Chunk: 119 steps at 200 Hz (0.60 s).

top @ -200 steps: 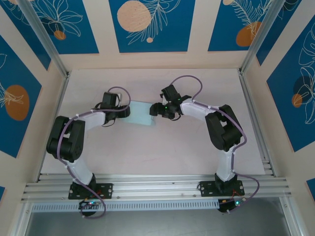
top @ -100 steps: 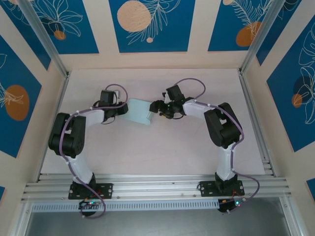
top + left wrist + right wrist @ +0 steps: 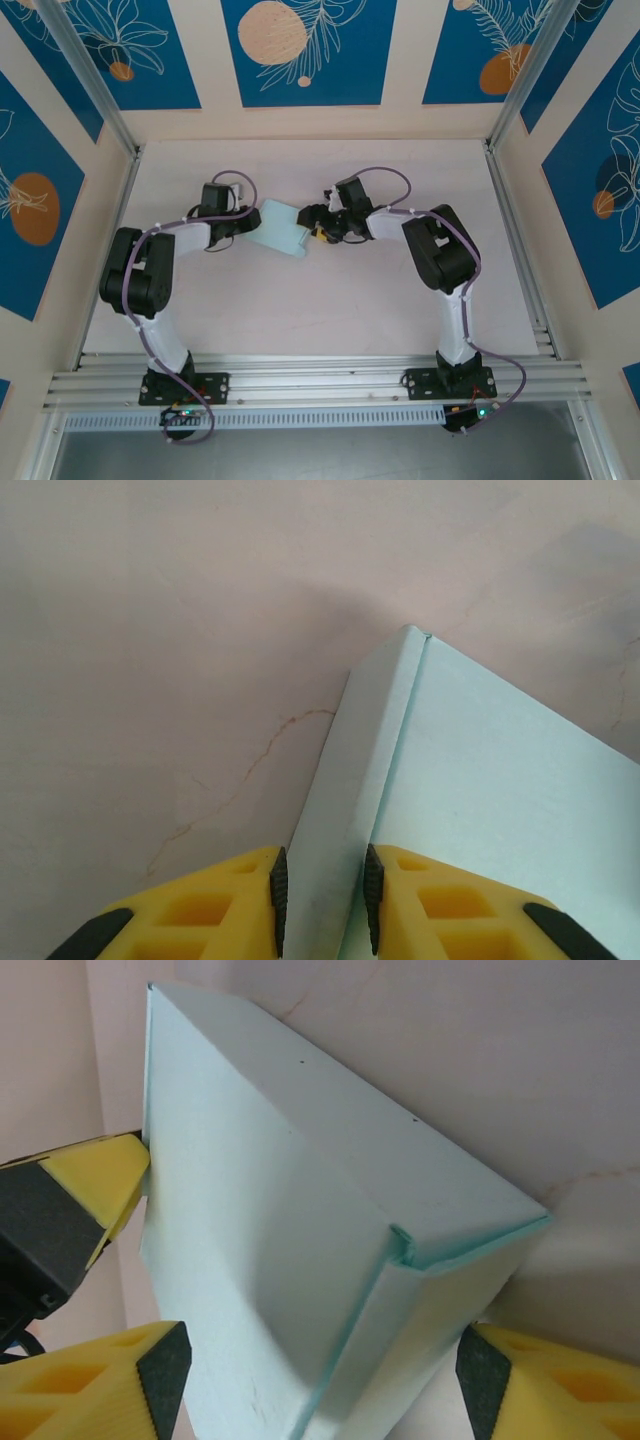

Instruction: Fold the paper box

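Observation:
The paper box (image 3: 280, 228) is a pale light-blue folded box lying on the table between the two grippers. My left gripper (image 3: 247, 222) holds its left end. In the left wrist view a narrow side face of the box (image 3: 345, 810) sits pinched between the two pads, with the left gripper (image 3: 323, 905) shut on it. My right gripper (image 3: 312, 222) is at the box's right end. In the right wrist view its fingers stand wide on either side of the box (image 3: 290, 1260), so the right gripper (image 3: 325, 1375) is open. A folded flap edge (image 3: 400, 1245) shows at the near corner.
The pale pink table (image 3: 330, 300) is walled on three sides, with aluminium posts (image 3: 100, 100) at the back corners. An aluminium rail (image 3: 320, 380) at the near edge carries both arm bases. The left gripper's yellow finger (image 3: 90, 1180) shows beyond the box in the right wrist view.
The right gripper has moved left until its fingers straddle the box's right end. The box and left gripper shifted slightly toward the back.

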Tool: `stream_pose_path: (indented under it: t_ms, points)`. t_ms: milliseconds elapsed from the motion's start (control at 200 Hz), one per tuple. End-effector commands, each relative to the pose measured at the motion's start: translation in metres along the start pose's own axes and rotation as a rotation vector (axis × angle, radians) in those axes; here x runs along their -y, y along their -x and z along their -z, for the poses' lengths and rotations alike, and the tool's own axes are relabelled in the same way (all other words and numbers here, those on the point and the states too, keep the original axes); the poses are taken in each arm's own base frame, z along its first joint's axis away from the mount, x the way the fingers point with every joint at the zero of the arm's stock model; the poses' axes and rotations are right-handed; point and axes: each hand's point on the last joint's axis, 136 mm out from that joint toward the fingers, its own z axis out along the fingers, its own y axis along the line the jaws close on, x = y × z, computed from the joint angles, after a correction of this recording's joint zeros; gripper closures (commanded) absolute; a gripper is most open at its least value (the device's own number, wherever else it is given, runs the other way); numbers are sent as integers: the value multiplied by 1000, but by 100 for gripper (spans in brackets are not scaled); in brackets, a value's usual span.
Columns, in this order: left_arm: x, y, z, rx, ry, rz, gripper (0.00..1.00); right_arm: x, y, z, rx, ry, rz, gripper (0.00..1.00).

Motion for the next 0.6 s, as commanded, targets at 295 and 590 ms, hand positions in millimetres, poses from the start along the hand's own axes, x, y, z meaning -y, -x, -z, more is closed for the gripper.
stream_pose_path:
  t_ms: [295, 590]
  points:
    - [-21, -42, -7, -130, 32, 82, 83, -31, -1, -3, -29, 178, -3, 34]
    - [-41, -43, -13, -123, -6, 213, 93, -13, -5, -8, -30, 118, -29, 33]
